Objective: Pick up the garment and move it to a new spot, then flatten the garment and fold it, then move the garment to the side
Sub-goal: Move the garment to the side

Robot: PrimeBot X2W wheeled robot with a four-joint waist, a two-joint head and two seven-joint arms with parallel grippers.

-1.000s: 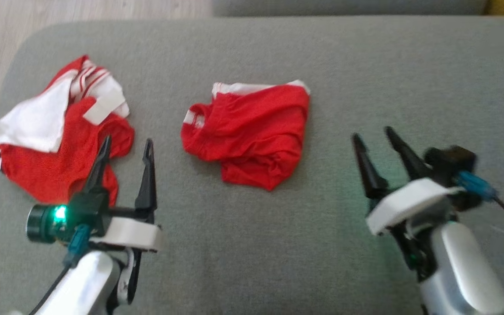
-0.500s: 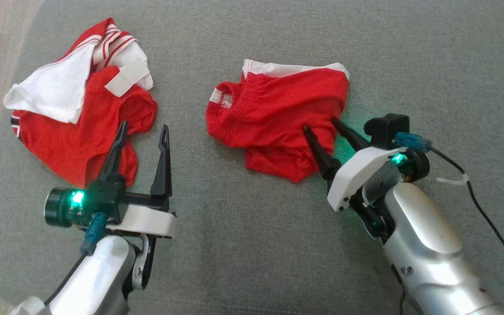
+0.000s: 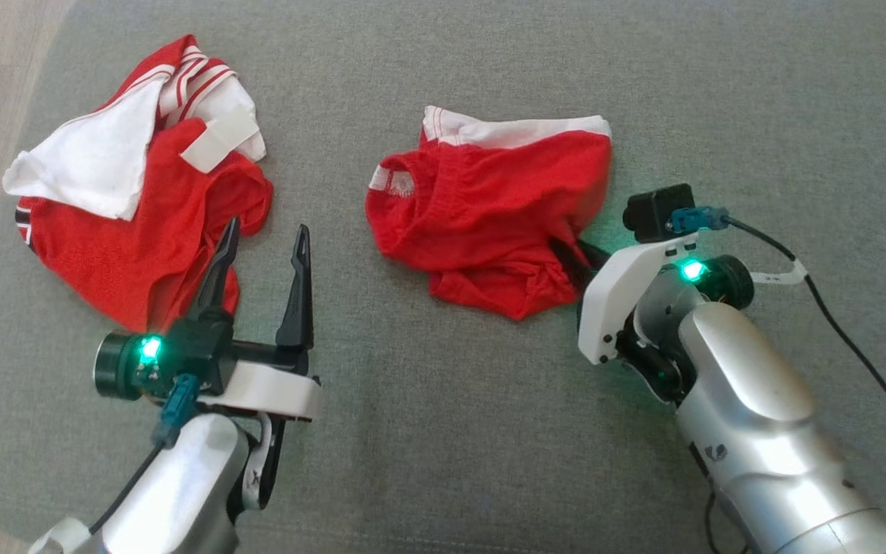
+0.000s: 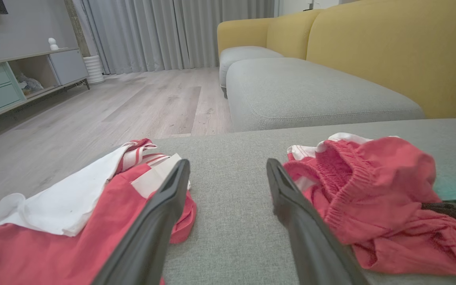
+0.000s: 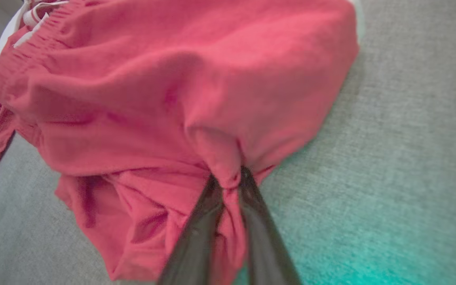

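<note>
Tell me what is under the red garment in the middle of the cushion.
The grey cushion shows all around the red garment, so it rests on that. The right gripper pinches a fold at its edge. Whatever lies beneath the bunched cloth is covered.

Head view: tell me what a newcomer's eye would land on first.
The red shorts crumpled in the middle of the grey cushion stand out first, with the right gripper pinched shut on a fold at their near right edge. To their left lies a red and white heap of clothing, and the left gripper hovers open by its near edge.
</note>
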